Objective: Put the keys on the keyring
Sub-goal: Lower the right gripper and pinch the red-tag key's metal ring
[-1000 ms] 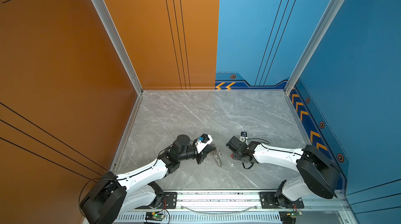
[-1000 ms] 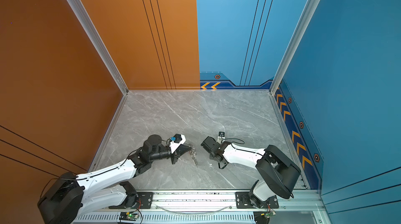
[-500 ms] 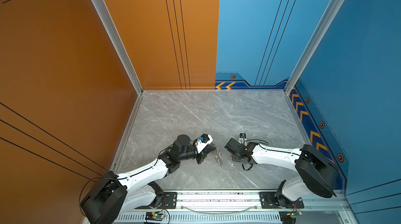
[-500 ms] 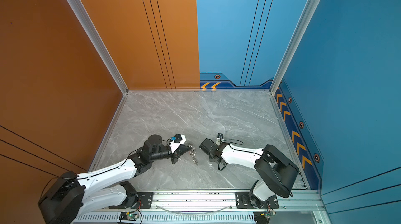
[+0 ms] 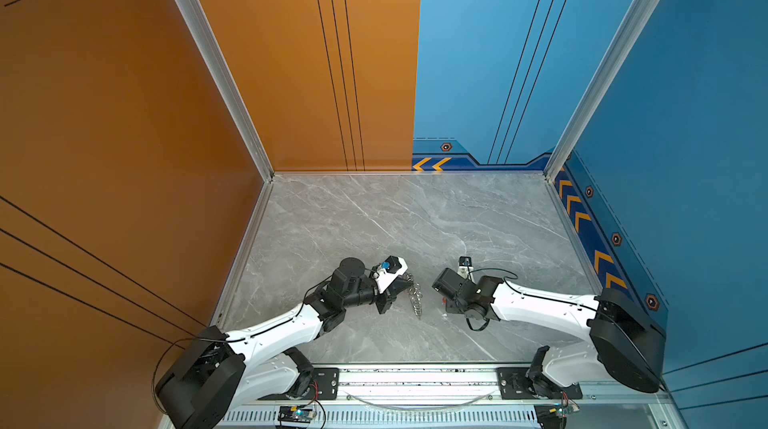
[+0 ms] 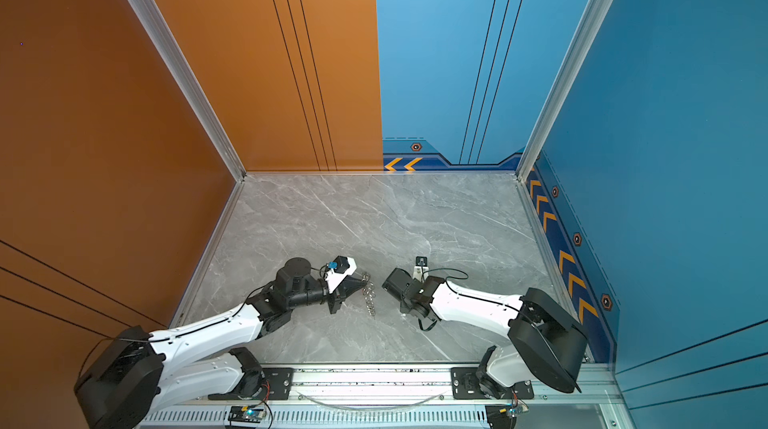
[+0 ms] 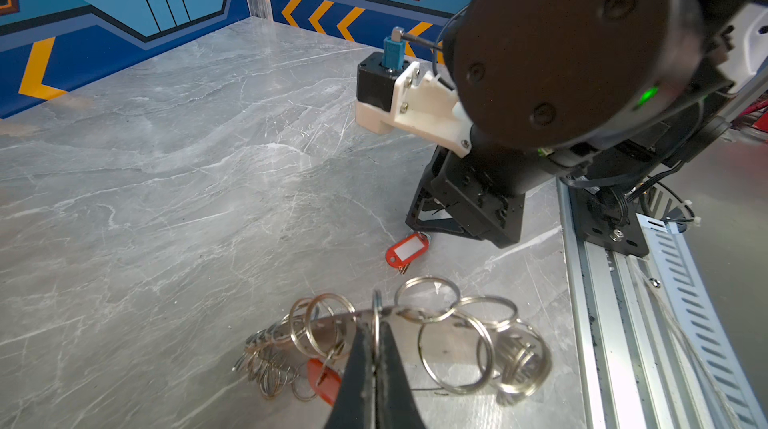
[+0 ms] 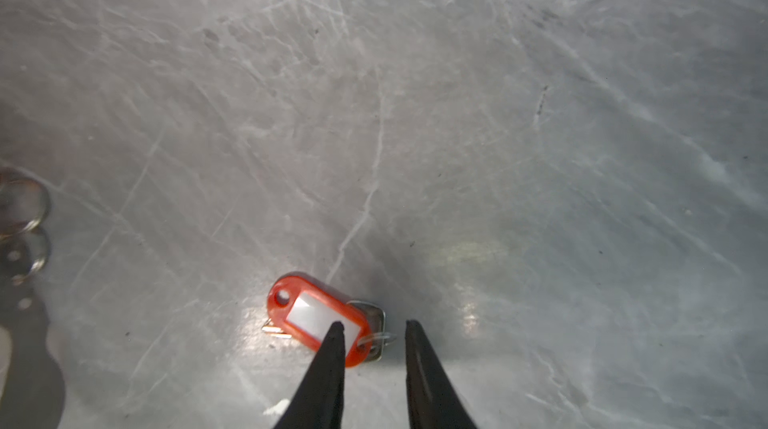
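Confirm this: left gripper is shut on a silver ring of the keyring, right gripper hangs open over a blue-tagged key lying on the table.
Not quite: the tag on the key is orange-red, not blue; the right wrist view shows it. The rest stands: the left gripper is shut on a silver ring of the keyring, and the right gripper hangs open over the key on the table.

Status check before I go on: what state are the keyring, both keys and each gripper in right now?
Keyring: bunched chain of rings, held by one ring.
Loose key: flat on the table, red tag up, off the keyring.
Other key: red tag among the rings; threaded or not, cannot tell.
Left gripper: shut, pinching one ring of the keyring.
Right gripper: open, tips straddling the loose key's ring end.
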### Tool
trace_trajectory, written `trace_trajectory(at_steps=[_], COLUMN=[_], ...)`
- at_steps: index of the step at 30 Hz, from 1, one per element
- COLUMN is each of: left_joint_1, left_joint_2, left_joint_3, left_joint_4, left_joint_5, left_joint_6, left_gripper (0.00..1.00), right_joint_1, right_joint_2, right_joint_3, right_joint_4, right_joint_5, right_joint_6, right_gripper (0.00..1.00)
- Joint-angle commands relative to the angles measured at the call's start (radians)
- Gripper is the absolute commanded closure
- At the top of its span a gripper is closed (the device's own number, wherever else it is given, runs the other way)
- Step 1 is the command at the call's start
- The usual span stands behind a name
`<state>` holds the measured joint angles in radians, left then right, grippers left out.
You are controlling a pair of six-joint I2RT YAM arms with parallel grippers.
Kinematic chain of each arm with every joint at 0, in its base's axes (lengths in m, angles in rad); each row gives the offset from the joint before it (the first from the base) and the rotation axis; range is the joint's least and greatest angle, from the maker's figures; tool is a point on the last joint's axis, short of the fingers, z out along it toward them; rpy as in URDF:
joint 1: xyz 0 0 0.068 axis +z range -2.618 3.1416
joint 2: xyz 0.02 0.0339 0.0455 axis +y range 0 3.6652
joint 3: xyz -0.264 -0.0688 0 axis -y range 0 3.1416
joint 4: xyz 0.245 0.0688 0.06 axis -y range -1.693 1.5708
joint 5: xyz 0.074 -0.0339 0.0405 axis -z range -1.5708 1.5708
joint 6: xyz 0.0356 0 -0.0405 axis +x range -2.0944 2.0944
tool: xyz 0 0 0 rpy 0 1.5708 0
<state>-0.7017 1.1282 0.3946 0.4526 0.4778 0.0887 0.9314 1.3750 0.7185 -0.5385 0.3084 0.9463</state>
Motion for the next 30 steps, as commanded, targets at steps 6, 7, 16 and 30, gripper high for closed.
trace_trajectory(at_steps=[6,7,16,30], left_joint_1=[-0.008,-0.008,-0.008,-0.008], left_joint_2=[0.012,0.013,0.021,0.031], left_joint_3=[0.02,0.018,0.023,0.026], left_joint_4=[0.005,0.005,0.006,0.005], left_joint_5=[-0.012,-0.013,-0.014,-0.019], left_joint_6=[0.01,0.01,0.009,0.011], left_gripper=[1.0,1.0,1.0,1.0], right_joint_1=[-0.075,-0.077,-0.049,-0.087], right_joint_2=[-0.06,-0.054,-0.013,0.064], right_joint_3=[-0.045,-0.042,-0.055,-0.03], right_joint_4=[0.0,0.001,0.018,0.101], right_joint_5=[-0.139,-0.149,-0.168,-0.232], right_joint_6=[-0.147,-0.142,-0.086,-0.234], right_gripper=[0.62,0.61,0.63,0.55])
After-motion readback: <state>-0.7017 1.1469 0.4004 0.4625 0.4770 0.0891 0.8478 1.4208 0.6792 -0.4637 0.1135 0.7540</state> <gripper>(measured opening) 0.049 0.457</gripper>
